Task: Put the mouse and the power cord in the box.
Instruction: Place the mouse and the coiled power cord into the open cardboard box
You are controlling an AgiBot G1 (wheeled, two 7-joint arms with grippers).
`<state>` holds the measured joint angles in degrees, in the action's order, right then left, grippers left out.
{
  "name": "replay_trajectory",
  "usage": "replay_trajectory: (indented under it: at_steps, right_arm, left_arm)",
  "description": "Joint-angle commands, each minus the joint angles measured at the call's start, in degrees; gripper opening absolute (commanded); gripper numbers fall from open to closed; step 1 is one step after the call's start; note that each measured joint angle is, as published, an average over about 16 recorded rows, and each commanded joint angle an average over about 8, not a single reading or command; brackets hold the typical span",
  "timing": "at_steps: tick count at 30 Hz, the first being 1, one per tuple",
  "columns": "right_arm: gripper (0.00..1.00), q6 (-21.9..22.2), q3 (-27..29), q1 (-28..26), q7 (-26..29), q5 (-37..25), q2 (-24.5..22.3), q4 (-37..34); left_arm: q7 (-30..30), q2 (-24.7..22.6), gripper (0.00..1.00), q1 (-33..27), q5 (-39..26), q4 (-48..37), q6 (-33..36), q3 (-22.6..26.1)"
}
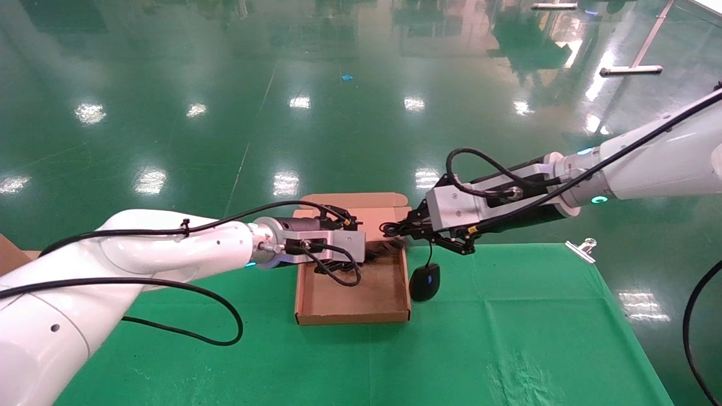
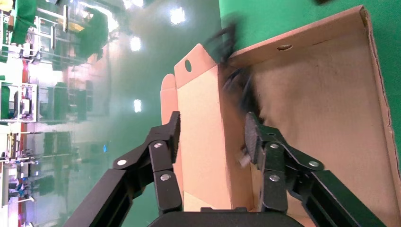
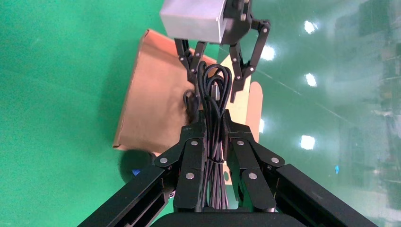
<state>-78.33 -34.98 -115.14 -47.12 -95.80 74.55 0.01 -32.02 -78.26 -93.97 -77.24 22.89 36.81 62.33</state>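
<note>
So the mouse's cable (image 3: pixel 213 101) was clamped in the right gripper (image 3: pixel 215 127) over the box's (image 1: pixel 352 296) far edge, the mouse (image 1: pixel 425 282) just beside it, the left gripper (image 2: pixel 210 135) partly open straddling the lid, so I'd lower before letting go.

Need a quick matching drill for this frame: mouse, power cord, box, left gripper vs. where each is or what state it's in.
Things:
1. mouse
2. power cord
3. box
4. left gripper

States:
A. open, fingers astride the raised lid
B. released by the left gripper, dropping into the box's far end
C. hanging by its cable from the right gripper, just outside the box's right wall
D. lid up, tray showing bare cardboard

Pairs: 1-C, 2-B, 3-D, 4-A
</note>
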Motion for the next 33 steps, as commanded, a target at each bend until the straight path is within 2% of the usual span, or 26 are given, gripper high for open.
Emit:
replay_trajectory:
  at_steps: [1, 6, 10, 17, 21, 29, 30, 31, 33]
  right_arm:
    - [0.00, -0.10, 0.05, 0.06, 0.13, 0.07, 0.17, 0.00]
    - [0.00, 0.69, 0.08, -0.10, 0.49, 0.14, 1.75, 0.92]
    - [0.00, 1.23, 0.13, 0.51, 1.25, 0.46, 3.00, 2.92]
    - [0.00, 3.49, -1.27, 4.79, 5.10, 2.24, 4.12, 11.75]
    - [0.00, 8.19, -3.93, 8.34, 8.37, 4.17, 4.32, 18.28]
    - [0.00, 22.86, -12.48, 14.95, 13.69, 8.49, 4.30, 27.53]
    - [0.01, 24.21, -13.70, 15.64, 14.21, 8.92, 4.29, 28.02]
    - [0.07, 25.42, -14.91, 16.28, 14.73, 9.34, 4.27, 28.40]
    - [0.32, 27.12, -16.74, 17.24, 15.50, 9.96, 4.25, 28.83]
  left_arm:
    - [-0.03, -0.03, 1.00, -0.09, 0.52, 0.07, -0.20, 0.81]
    - [-0.16, 0.30, 1.00, -0.52, 3.01, -1.68, -1.49, 1.10]
    - [-0.86, 0.70, 1.00, -1.23, 4.91, -5.93, -5.35, 0.22]
    - [-3.07, 2.27, 1.00, -2.61, 6.80, -13.33, -9.71, -1.22]
    - [-4.55, 4.54, 1.00, -3.37, 8.23, -16.11, -9.00, -2.34]
    - [-7.30, 9.84, 1.00, -3.78, 12.76, -17.99, -5.02, -5.63]
    - [-7.74, 10.23, 1.00, -3.74, 13.31, -17.96, -4.52, -6.02]
    - [-8.19, 10.54, 1.00, -3.68, 13.84, -17.93, -4.06, -6.40]
    - [-8.87, 10.90, 1.00, -3.57, 14.62, -17.88, -3.40, -6.96]
